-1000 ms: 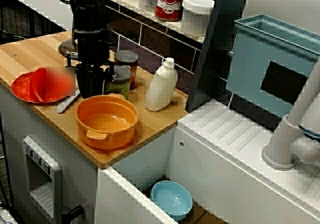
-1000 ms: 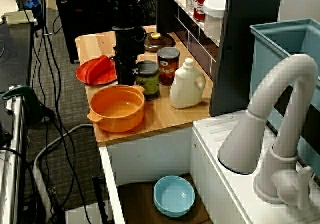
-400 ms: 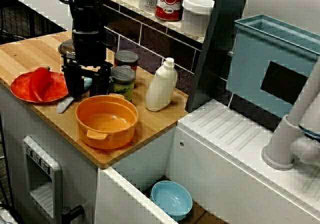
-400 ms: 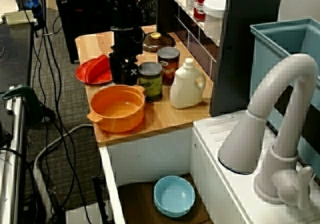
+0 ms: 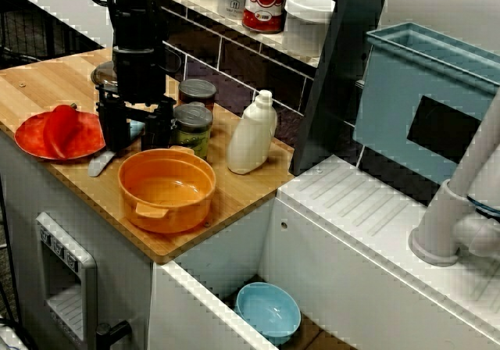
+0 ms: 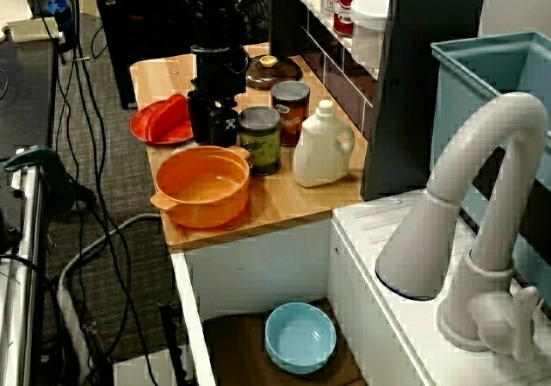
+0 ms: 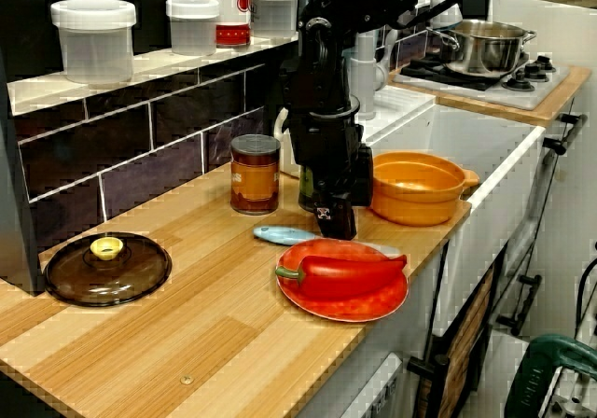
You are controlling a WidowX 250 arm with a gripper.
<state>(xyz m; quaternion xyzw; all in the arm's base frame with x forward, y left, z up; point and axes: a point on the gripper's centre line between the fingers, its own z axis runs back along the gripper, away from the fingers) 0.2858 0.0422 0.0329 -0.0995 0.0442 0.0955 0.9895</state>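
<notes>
Item: black two-fingered gripper (image 5: 135,143), hanging upright from a black arm over the pale wooden counter (image 5: 47,84). Its fingers are standing apart, and their tips are sitting low, close above the wood. In the front view they are straddling a small knife with a light blue handle and grey blade (image 5: 101,162). Whether either finger is touching the knife cannot be told. The knife is lying flat on the counter, its blade pointing out toward 7 o'clock from the gripper. In the view from the counter's far end, its blue handle (image 7: 280,235) is showing just beside the gripper (image 7: 336,227).

Surroundings, front view, clock read from the gripper:
- At 9 o'clock, a round red plate (image 5: 31,135) is carrying a long red pepper (image 5: 64,127).
- At 5 o'clock, a round orange pot with two small handles (image 5: 172,213) is sitting near.
- At 3 o'clock, a green-labelled tin can (image 5: 190,127) is standing just beside the gripper.
- At 1 o'clock, a brown-labelled tin can (image 5: 197,96) is standing behind the green one.
- Farther at 3 o'clock, a white plastic bottle with a handle (image 5: 251,139) is standing upright.
- Far at 5 o'clock, a light blue bowl (image 5: 268,311) is resting low in the white sink.

In the far-end view, a dark glass lid with a yellow knob (image 7: 107,267) is lying well apart from the gripper.
</notes>
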